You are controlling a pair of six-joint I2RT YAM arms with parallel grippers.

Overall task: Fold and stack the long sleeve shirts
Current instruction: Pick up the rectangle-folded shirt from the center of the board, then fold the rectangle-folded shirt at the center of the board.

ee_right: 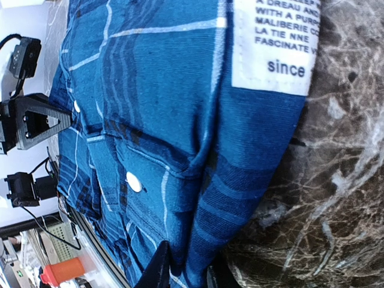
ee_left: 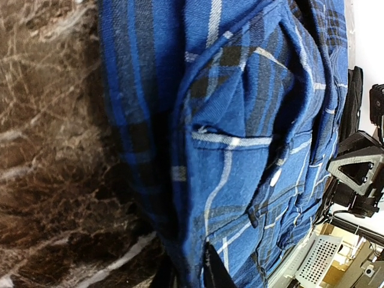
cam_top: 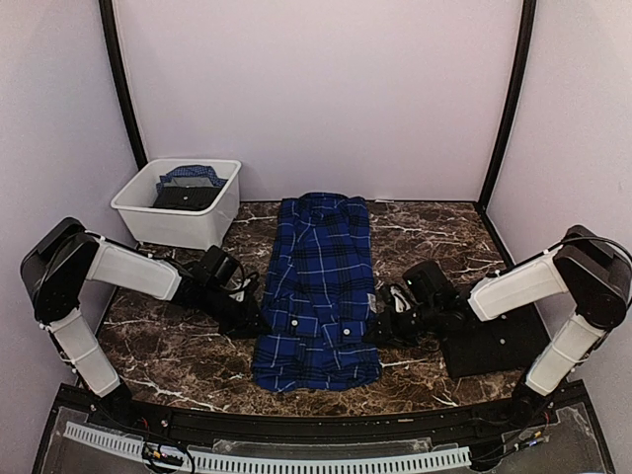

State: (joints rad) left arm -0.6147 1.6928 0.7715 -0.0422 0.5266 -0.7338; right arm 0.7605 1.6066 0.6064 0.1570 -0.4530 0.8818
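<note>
surface: dark marble tabletop (cam_top: pixel 168 346) | walls (cam_top: pixel 316 99): pale | left hand (cam_top: pixel 259 324), right hand (cam_top: pixel 375 331): pinching plaid shirt (cam_top: pixel 321 267)

Reaches in low with left arm (cam_top: pixel 128 269) toward the left edge of the shirt (cam_top: pixel 321 286), shoulder back, forearm sloping down, wrist tilted down. Pinches that edge with left fingers (ee_left: pixel 213 273), cloth between them. Mirrors this with right arm (cam_top: pixel 518 286) at the shirt's right edge. Clamps a fold there with right fingers (ee_right: pixel 157 273), nearly together.
</note>
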